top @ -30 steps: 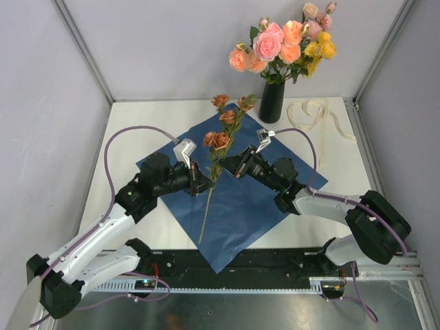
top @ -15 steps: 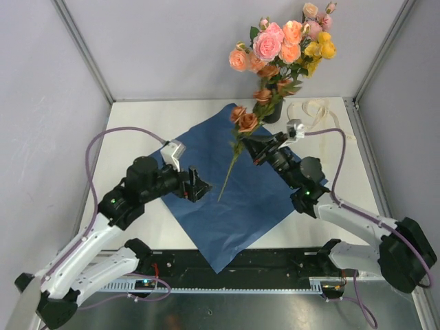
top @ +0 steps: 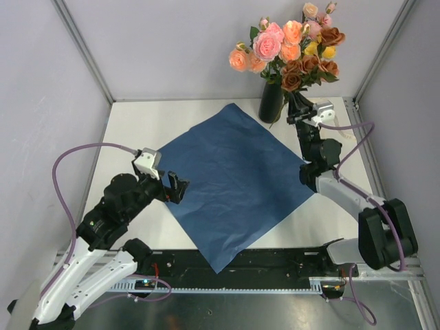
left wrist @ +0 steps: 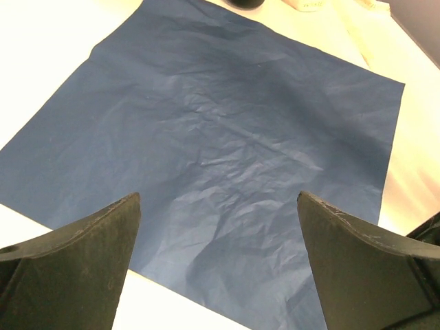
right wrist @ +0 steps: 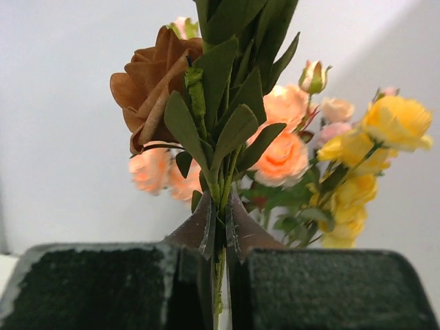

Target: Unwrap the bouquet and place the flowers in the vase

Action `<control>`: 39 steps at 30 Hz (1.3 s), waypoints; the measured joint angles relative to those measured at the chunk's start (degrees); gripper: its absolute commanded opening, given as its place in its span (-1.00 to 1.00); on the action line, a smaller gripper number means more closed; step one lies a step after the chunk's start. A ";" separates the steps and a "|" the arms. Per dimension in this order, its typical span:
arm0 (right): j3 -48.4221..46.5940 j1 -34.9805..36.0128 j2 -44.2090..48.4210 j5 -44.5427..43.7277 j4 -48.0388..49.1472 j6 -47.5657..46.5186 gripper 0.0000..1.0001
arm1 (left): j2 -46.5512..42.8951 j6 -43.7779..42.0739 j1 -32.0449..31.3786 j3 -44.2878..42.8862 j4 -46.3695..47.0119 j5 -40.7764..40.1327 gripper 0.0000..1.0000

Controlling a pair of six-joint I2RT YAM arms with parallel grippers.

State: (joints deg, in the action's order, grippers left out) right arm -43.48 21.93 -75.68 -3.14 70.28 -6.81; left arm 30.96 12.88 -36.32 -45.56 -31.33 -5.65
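The blue paper (top: 234, 180) lies unwrapped and flat on the table. At the back stands the black vase (top: 271, 103) with pink, peach and yellow flowers (top: 276, 42) in it. Just right of the vase, my right gripper (top: 295, 114) is shut on the green stem (right wrist: 221, 199) of a spray of brownish-red roses (top: 308, 69), upright beside the other blooms. The stem's lower end is hidden. In the right wrist view one brown rose (right wrist: 155, 74) rises above the fingers. My left gripper (top: 177, 187) is open and empty over the paper's left edge (left wrist: 227, 137).
A cream ribbon (top: 347, 132) lies on the white table (top: 137, 127) at the back right, partly behind the right arm. Grey walls close in the table on three sides. The arm bases sit on the black rail (top: 234, 265) at the near edge.
The right gripper carried the brownish-red roses from over the paper up and back to the vase. The left gripper let go of the stem, opened wide and drew back to the left.
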 measured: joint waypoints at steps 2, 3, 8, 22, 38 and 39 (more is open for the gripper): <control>-2.62 -1.16 -3.19 -0.07 1.33 -2.14 -1.00 | -0.09 -0.07 -0.02 0.15 -0.15 -0.63 0.99; -4.39 -1.68 -4.98 -0.07 1.79 -3.08 -1.00 | -0.20 -0.09 0.00 0.20 -0.17 -0.83 0.99; -13.18 -3.54 -12.76 -0.42 2.54 -7.23 -1.00 | -0.68 -0.37 -0.04 0.26 -0.24 -1.92 0.99; -28.46 -8.11 -24.11 -0.50 3.39 -6.36 -1.00 | -0.63 -0.46 -0.04 0.26 -0.33 -1.73 0.99; -36.89 -8.31 -31.23 -1.05 4.31 -3.06 -1.00 | -0.11 -0.50 -0.04 0.26 -0.61 -2.08 0.99; -36.89 -8.31 -31.67 -1.18 4.42 -2.89 -1.00 | -0.17 -0.50 -0.04 0.26 -0.63 -2.23 0.99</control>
State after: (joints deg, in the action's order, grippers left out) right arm -80.38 13.63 -107.35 -4.32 74.70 -9.69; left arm 30.79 12.38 -36.36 -45.30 -31.97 -7.88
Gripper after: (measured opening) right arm 0.042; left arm 0.995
